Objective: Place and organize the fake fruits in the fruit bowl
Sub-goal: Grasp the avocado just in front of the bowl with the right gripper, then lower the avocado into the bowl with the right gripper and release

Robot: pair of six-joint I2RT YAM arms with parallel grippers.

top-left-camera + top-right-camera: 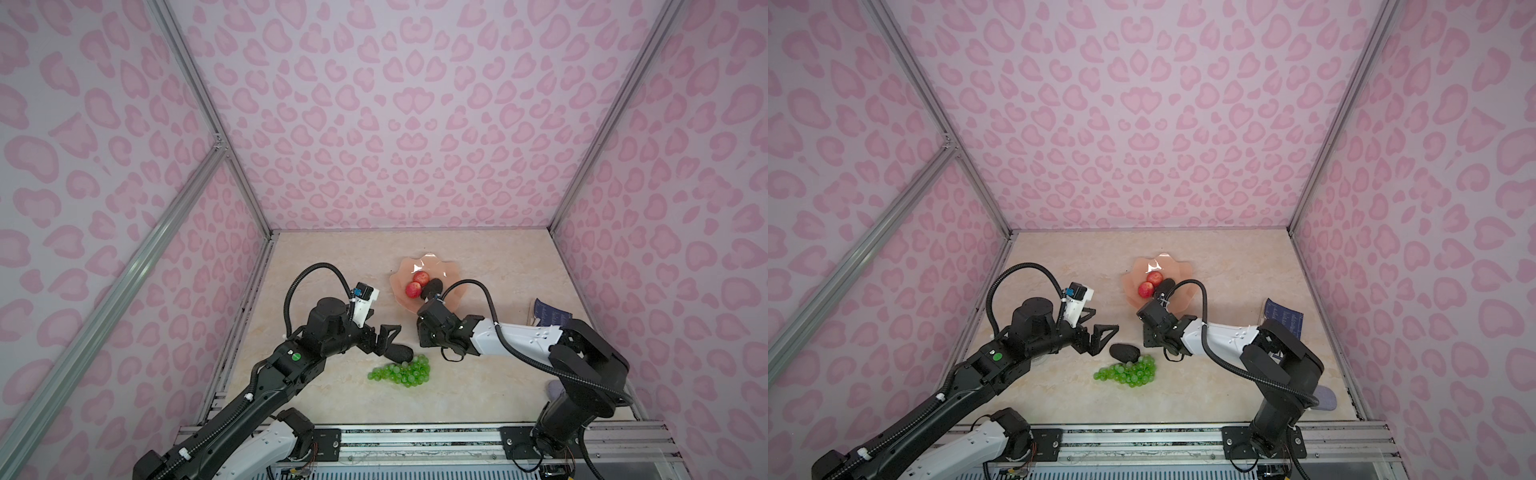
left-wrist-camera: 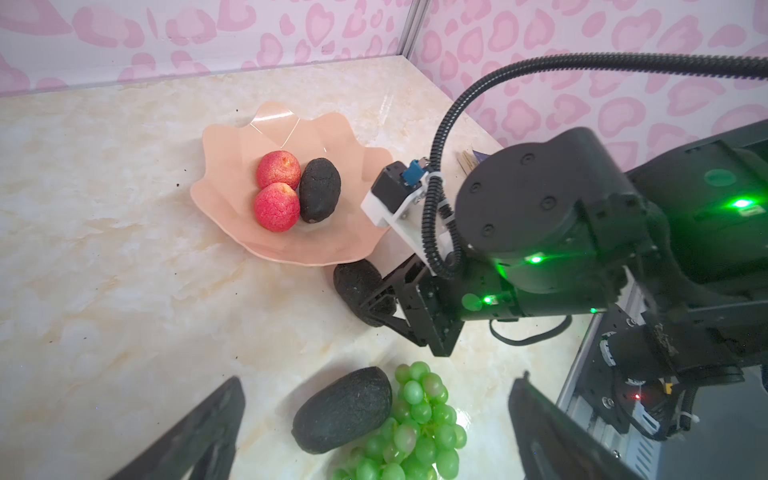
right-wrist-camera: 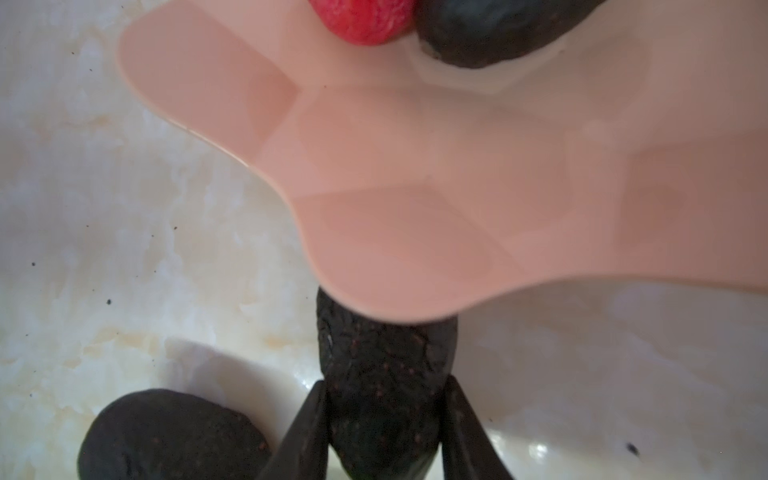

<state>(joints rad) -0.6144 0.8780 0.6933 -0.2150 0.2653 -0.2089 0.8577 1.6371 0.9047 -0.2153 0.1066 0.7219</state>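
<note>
The peach-pink fruit bowl (image 1: 415,266) (image 1: 1142,266) (image 2: 232,166) (image 3: 457,187) holds two red apples (image 2: 278,169) (image 2: 276,206) and a black avocado (image 2: 320,190). My right gripper (image 3: 386,388) (image 2: 374,299) is shut on a second avocado (image 3: 386,357) (image 2: 353,282), which sits on the table partly under the bowl's near rim. In both top views its jaws are hidden under the wrist. My left gripper (image 2: 378,380) (image 1: 387,340) (image 1: 1100,338) hangs open above a third avocado (image 2: 343,411) (image 1: 399,354) (image 1: 1124,352). That avocado touches the green grapes (image 2: 415,428) (image 1: 401,372) (image 1: 1127,372).
A dark blue booklet (image 1: 548,311) (image 1: 1285,316) lies at the right, behind the right arm. A lilac-grey pad (image 1: 1325,399) shows at the front right corner. Patterned walls close in three sides, and a metal rail (image 1: 415,436) runs along the front.
</note>
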